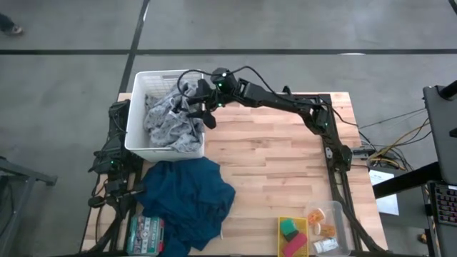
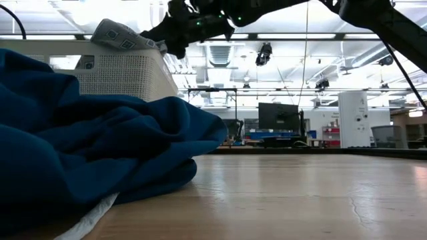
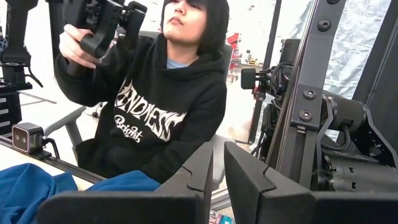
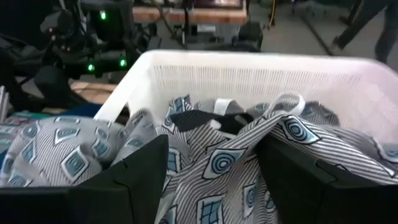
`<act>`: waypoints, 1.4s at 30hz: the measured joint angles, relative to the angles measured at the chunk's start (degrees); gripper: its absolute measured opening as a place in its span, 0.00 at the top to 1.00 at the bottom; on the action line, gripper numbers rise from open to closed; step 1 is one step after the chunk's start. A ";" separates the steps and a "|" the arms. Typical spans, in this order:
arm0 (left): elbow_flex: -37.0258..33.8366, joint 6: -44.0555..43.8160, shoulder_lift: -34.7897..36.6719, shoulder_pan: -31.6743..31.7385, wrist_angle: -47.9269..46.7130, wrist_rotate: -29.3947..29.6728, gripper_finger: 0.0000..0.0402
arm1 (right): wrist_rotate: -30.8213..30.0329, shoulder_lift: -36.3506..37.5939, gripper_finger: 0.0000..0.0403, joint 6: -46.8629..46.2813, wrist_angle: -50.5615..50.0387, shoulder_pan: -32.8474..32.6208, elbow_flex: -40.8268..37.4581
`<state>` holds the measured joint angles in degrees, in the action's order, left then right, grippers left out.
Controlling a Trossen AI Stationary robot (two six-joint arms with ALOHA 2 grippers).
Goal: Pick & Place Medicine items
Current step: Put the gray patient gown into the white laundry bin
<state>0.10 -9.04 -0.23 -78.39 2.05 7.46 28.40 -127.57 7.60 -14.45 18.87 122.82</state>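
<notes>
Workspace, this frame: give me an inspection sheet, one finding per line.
Surface: wooden table, bare in the middle.
Job's things: white carton and orange pieces in a clear tray at one corner.
Clutter: white basket of patterned cloth; blue cloth; green and pink blocks; green-and-white box.
Claws: right claw part shut at the patterned cloth; left claw nearly shut, parked off the table.
Cables: bundle beside the table.
Surroundings: seated person holding a controller.

Small white carton (image 1: 325,246): print too small for you to read. Orange pieces (image 1: 327,230): blurred, uncountable, well apart from the right gripper (image 1: 202,108).
</notes>
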 joint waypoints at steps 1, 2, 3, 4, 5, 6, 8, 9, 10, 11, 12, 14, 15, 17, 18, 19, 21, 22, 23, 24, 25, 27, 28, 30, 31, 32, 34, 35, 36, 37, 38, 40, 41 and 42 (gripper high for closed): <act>0.02 0.00 0.00 0.00 0.00 -0.02 0.88 | -0.04 0.00 0.41 -0.02 1.68 -0.10 -0.64; 0.02 0.00 0.00 0.00 0.00 -0.02 0.88 | -0.05 0.00 0.41 -0.09 3.29 -0.24 -1.33; 0.02 0.00 0.00 0.00 0.00 -0.02 0.88 | -0.06 0.00 0.41 -0.09 4.64 -0.38 -1.95; 0.01 0.00 0.00 -0.01 0.00 -0.02 0.88 | -0.04 0.00 0.41 -0.10 5.65 -0.53 -2.54; 0.01 0.00 0.00 0.00 0.00 -0.01 0.88 | -0.04 0.00 0.41 -0.10 6.76 -0.64 -3.24; 0.01 0.00 0.00 -0.01 0.00 -0.01 0.88 | -0.04 0.00 0.41 -0.10 7.76 -0.70 -3.86; 0.02 0.00 0.00 -0.01 0.00 -0.01 0.88 | -0.04 0.00 0.41 -0.09 9.54 -0.81 -5.05; 0.01 0.00 0.00 0.00 0.00 -0.02 0.88 | -0.04 0.00 0.41 -0.09 10.08 -0.92 -5.46; 0.02 0.00 0.00 0.00 0.02 -0.02 0.88 | -0.04 0.00 0.41 -0.05 10.72 -0.95 -5.89; 0.02 0.00 0.00 -0.02 0.00 -0.02 0.88 | -0.07 0.00 0.41 0.08 11.09 -1.01 -6.16; 0.01 0.00 0.00 -0.01 0.01 -0.01 0.88 | -0.08 0.00 0.41 0.09 11.77 -1.08 -6.42; 0.01 0.00 0.00 0.00 0.00 -0.02 0.88 | -0.09 0.00 0.41 -0.11 13.64 -1.32 -6.99; 0.00 0.00 0.00 0.00 0.00 0.00 0.88 | -0.09 0.00 0.41 -0.11 14.50 -1.46 -7.13; 0.02 0.00 0.00 0.00 0.02 -0.02 0.88 | -0.09 0.00 0.41 -0.15 15.87 -1.83 -7.38; 0.00 0.00 0.00 -0.02 0.01 -0.02 0.88 | -0.08 0.00 0.41 -0.10 16.60 -2.08 -7.56; 0.01 0.00 0.00 0.00 0.00 -0.02 0.88 | -0.07 0.00 0.41 -0.07 17.19 -2.30 -7.72; 0.01 0.00 -0.01 -0.01 0.00 -0.01 0.88 | -0.09 0.00 0.41 0.32 18.02 -2.71 -7.90; 0.00 0.00 0.00 -0.02 0.02 -0.02 0.88 | -0.10 0.00 0.41 0.50 18.39 -2.90 -8.00; 0.00 0.00 0.00 -0.01 0.00 0.00 0.88 | -0.09 -0.02 0.41 0.81 18.91 -3.08 -8.07; 0.00 0.00 -0.02 0.00 0.02 -0.02 0.88 | -0.09 -0.02 0.41 1.02 19.66 -3.24 -8.21; 0.00 0.00 0.00 -0.02 0.02 -0.02 0.88 | -0.09 -0.02 0.41 1.30 19.99 -3.35 -8.32; 0.02 0.00 -0.02 -0.01 0.01 -0.01 0.88 | -0.10 -0.02 0.41 1.46 20.01 -3.52 -8.34; 0.00 0.00 -0.02 0.00 0.00 -0.02 0.88 | -0.11 -0.02 0.41 1.42 19.99 -3.52 -8.34; 0.00 0.00 -0.02 -0.01 0.00 -0.02 0.88 | -0.11 -0.02 0.41 1.50 19.92 -3.52 -8.41; 0.01 0.00 -0.02 0.00 0.02 -0.01 0.88 | -0.07 -0.02 0.41 1.81 19.92 -3.55 -8.41; 0.00 0.00 -0.02 -0.01 0.00 -0.01 0.88 | -0.04 0.01 0.41 2.65 19.92 -3.61 -8.41; 0.02 0.00 -0.02 -0.01 0.00 -0.01 0.88 | 0.02 0.90 0.41 4.70 19.33 -3.69 -8.48; 0.00 0.00 -0.02 0.00 0.02 0.00 0.88 | 0.07 1.22 0.41 5.35 19.29 -3.87 -8.18; 0.00 0.00 -0.02 0.00 0.00 0.00 0.88 | 0.09 1.75 0.41 5.51 19.35 -3.97 -7.39; 0.00 0.00 -0.02 0.00 0.00 -0.02 0.88 | 0.13 2.50 0.41 5.21 19.24 -4.04 -6.68; 0.02 0.00 -0.02 -0.02 0.02 -0.02 0.88 | 0.14 3.23 0.41 4.61 19.23 -4.04 -5.68; 0.00 0.00 -0.02 0.00 0.00 -0.02 0.88 | 0.16 4.55 0.41 3.75 19.41 -4.03 -3.74; 0.00 0.00 -0.02 -0.01 0.01 -0.02 0.88 | 0.14 5.20 0.41 3.06 18.90 -3.91 -2.69; 0.00 0.00 -0.02 0.00 0.01 0.00 0.88 | 0.14 5.80 0.41 2.43 17.78 -3.69 -1.81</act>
<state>0.10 -9.04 -0.25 -78.39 2.05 7.46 28.54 -121.77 10.02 3.33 15.18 121.01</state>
